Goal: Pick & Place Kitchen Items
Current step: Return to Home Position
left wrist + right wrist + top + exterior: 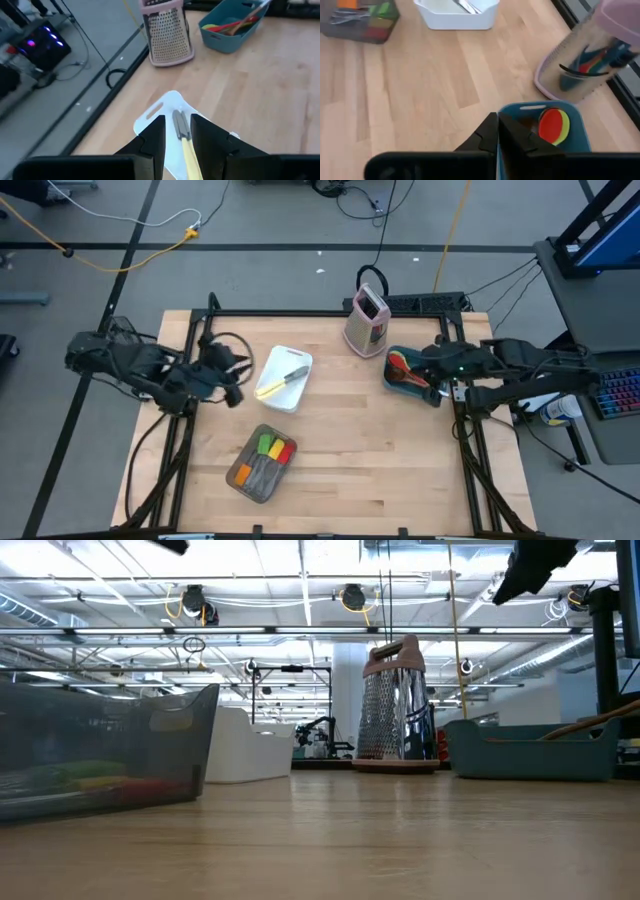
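A pale wooden surface seen from above, with one dark robot arm at its left edge and one at its right. An upright box grater stands by the far edge. A teal bin near the right edge holds red, green and wooden utensils. The right pincer hangs over it, closed and empty. A white tray left of centre carries a yellow-handled utensil with two grey arms. The left pincer hovers near it, narrowly parted and empty. A grey pan toward the near edge holds four utensils with coloured ends.

The yellow-handled utensil looks light and stiff and is best gripped across its handle. The coloured utensils' ends look soft, so their stiffer handles are the place to hold them.
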{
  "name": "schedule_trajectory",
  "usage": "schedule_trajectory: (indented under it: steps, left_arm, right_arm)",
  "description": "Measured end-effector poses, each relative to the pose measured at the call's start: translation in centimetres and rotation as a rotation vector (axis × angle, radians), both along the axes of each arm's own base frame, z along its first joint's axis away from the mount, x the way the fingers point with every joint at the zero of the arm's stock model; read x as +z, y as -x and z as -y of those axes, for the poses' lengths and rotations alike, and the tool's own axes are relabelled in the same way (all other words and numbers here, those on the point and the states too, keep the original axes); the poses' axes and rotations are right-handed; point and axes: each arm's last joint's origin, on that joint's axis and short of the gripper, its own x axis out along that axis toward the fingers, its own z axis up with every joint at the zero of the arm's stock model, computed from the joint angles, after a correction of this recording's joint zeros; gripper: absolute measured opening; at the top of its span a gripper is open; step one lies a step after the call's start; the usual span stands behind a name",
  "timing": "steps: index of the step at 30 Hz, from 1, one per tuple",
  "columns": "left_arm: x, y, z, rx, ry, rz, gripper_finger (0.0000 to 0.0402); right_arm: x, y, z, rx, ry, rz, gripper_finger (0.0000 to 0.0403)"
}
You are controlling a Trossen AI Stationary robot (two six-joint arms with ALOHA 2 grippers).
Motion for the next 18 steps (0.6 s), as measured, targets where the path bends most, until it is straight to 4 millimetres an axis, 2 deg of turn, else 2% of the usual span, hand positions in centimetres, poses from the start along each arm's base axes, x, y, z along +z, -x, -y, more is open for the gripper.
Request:
schedule_trajectory:
  steps: [4,8,14,18]
  left_arm:
    - [-1.8,2.7,-0.7,-0.021,0.052,0.112,0.0097]
    - [-3.1,3.9,-0.8,-0.170,0.052,0.259,0.0097]
    - [-5.3,3.9,-0.3,-0.488,-0.119,0.464,0.0097]
    - [-7.0,3.8,-0.4,-0.533,-0.242,0.506,0.0097]
  right_arm:
    - [0.3,0.4,-0.5,0.050,0.015,0.021,0.0005]
    - [0.4,0.2,-0.8,0.104,0.042,0.084,0.0008]
    - [-1.0,-0.2,-1.4,0.268,0.144,0.246,0.0007]
    - [-1.9,0.2,-1.5,0.349,0.165,0.336,0.0008]
